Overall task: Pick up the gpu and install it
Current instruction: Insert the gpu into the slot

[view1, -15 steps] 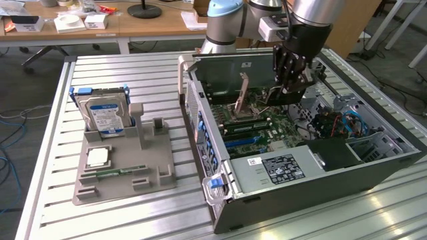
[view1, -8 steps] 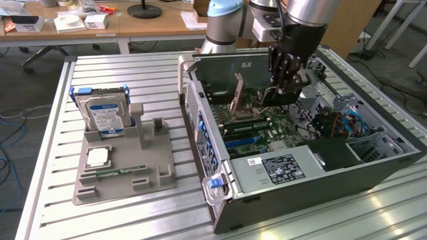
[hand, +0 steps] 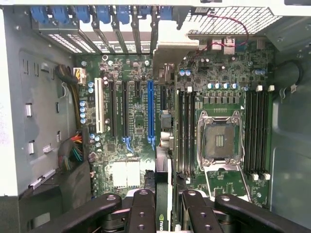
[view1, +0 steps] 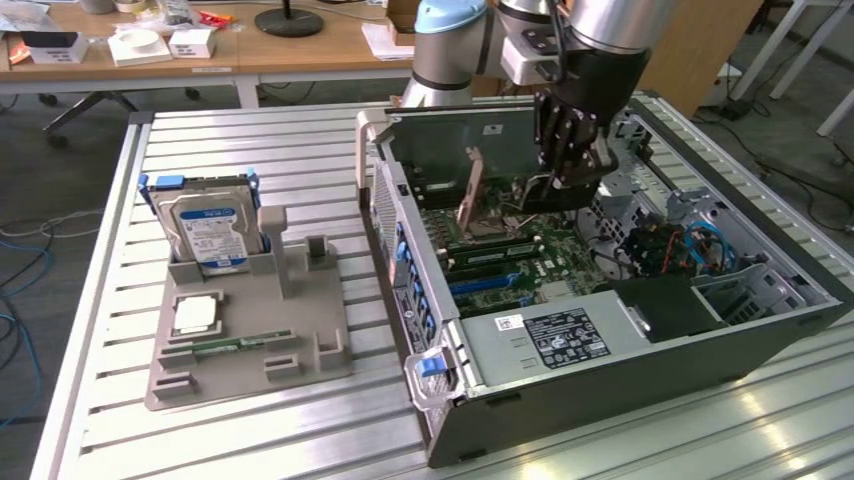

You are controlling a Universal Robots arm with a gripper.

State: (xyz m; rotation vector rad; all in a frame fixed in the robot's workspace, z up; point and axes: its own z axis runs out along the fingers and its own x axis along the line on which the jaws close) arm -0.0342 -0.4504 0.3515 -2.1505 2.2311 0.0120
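The gpu (view1: 551,197) hangs edge-on over the open computer case (view1: 627,360), a dark thin card held just above the motherboard (view1: 514,255). My gripper (view1: 577,165) is shut on its upper edge. In the wrist view the black fingers (hand: 141,213) clamp the gpu (hand: 164,167) from both sides, and my gripper (hand: 163,206) looks straight down onto the board. The card's pale bracket end (hand: 170,51) points toward the case's rear slot covers. The card hovers beside the long blue expansion slot (hand: 149,111), between it and the memory slots (hand: 185,131).
On the exterior view's left, a grey holder (view1: 247,330) carries a blue-labelled hard drive (view1: 211,225), a processor (view1: 196,315) and a small green memory stick (view1: 240,345). The empty CPU socket (hand: 219,141), cable bundles (hand: 73,155) and the power supply (view1: 561,335) crowd the case interior.
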